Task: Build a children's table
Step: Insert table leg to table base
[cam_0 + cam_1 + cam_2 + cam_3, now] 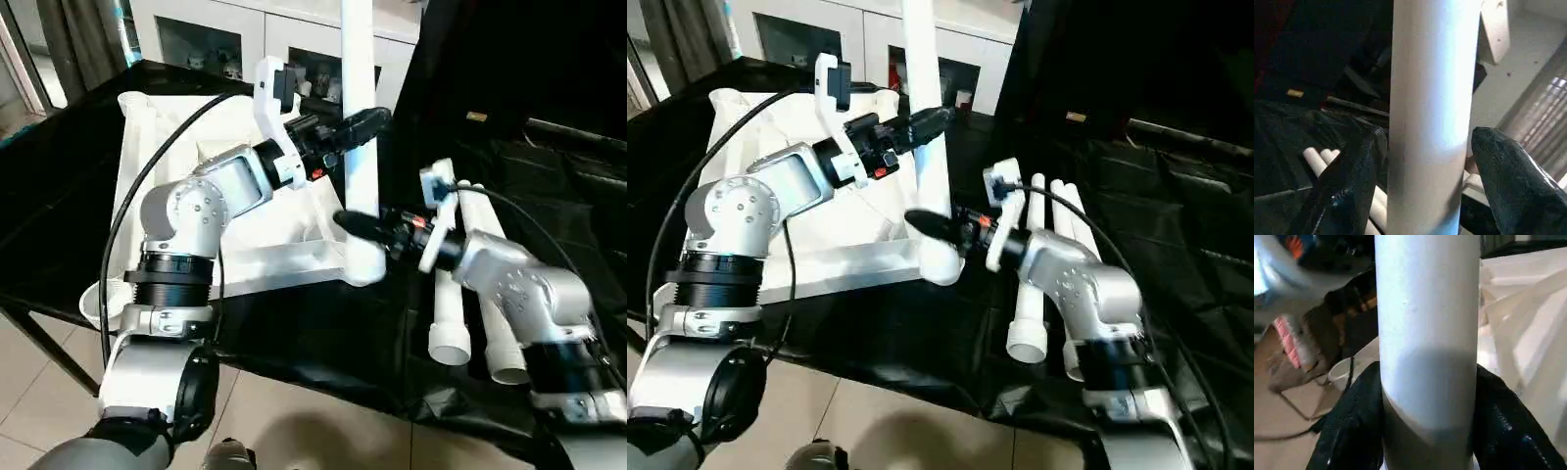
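One tabletop [167,186] lies on the counter [59,196]. One leg [359,147] stands upright, and three legs [1038,284] lie together. Two end effectors are at the upright leg: left [377,117], right [345,219].

Silver jointed forearms [201,211], black ribbed wrist collars, white camera brackets [269,98], black cables, black-fingered hands [358,122]

2 head eyes high, angled down; 2 wrist cameras close, all sharing the upright leg [359,127].

Upright leg [359,147] in tabletop [235,225] corner socket; spare legs [470,284] right.
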